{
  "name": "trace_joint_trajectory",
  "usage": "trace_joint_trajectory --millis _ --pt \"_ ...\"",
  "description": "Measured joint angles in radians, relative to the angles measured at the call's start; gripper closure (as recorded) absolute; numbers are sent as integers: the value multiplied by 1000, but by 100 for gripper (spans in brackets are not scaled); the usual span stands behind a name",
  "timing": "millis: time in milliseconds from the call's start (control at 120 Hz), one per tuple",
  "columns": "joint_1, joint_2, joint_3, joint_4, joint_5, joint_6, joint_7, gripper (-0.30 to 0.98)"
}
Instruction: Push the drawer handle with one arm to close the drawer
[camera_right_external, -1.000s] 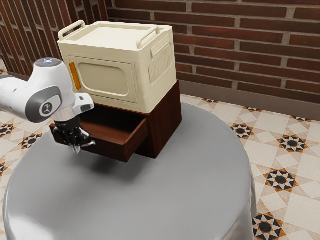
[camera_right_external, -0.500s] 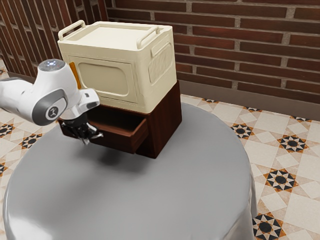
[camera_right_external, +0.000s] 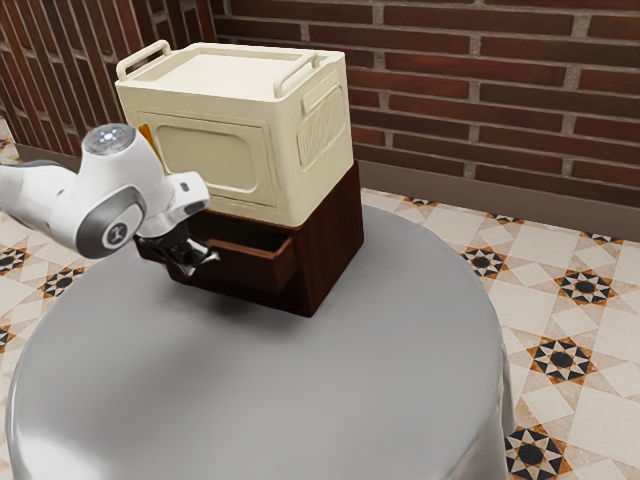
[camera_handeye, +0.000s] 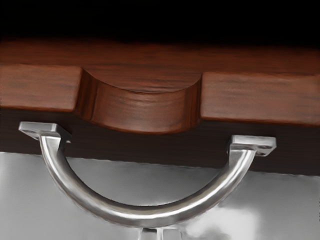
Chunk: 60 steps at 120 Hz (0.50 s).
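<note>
My gripper (camera_right_external: 196, 264) is at the front of the dark brown drawer (camera_right_external: 255, 265), beside its metal handle, in the exterior view. The drawer stands partly out of its brown cabinet (camera_right_external: 330, 245), with a narrower opening at its top. In the wrist view, the curved silver handle (camera_handeye: 145, 215) spans below the notched drawer front (camera_handeye: 260, 97). The tips of my gripper (camera_handeye: 161, 234) show close together at the middle of the handle's curve, shut with nothing seen between them. Contact with the handle is hard to make out.
A cream storage box (camera_right_external: 215, 150) with raised side rails rests on the cabinet. Both stand on a round table with a grey cloth (camera_right_external: 330, 390). A brick wall (camera_right_external: 480, 110) rises behind them.
The drawer has slid inward, toward the cabinet, and its opening has narrowed. My gripper has travelled with its front toward the exterior view's right.
</note>
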Motion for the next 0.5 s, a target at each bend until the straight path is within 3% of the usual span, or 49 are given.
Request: trace_joint_trajectory --millis 500 --pt "9 86 0 36 7 161 -7 78"
